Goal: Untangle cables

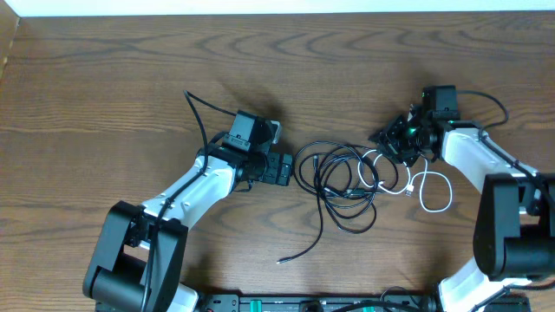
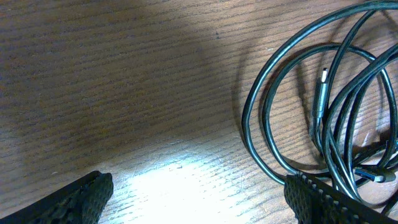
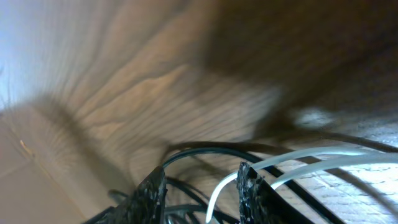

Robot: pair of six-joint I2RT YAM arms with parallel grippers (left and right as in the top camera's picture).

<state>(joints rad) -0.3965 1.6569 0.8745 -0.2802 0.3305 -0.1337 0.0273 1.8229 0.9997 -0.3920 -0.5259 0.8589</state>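
Note:
The cables lie tangled mid-table: black loops [image 1: 338,186] and one white cable [image 1: 450,192] trailing right. A loose black end [image 1: 282,259] points toward the front. My left gripper [image 1: 282,169] rests just left of the tangle. In the left wrist view it [image 2: 199,193] stands open over bare wood, with black cable loops [image 2: 319,99] by its right finger. My right gripper [image 1: 392,140] sits on the tangle's right side. Its jaws [image 3: 200,186] are still part open above the white cable [image 3: 311,155] and black strands [image 3: 205,149].
The wooden table [image 1: 104,78] ends at a pale wall along the far edge. Both arm bases and a black equipment strip [image 1: 321,303] line the front edge. A thicker black cord [image 1: 195,108] runs from the left arm's wrist.

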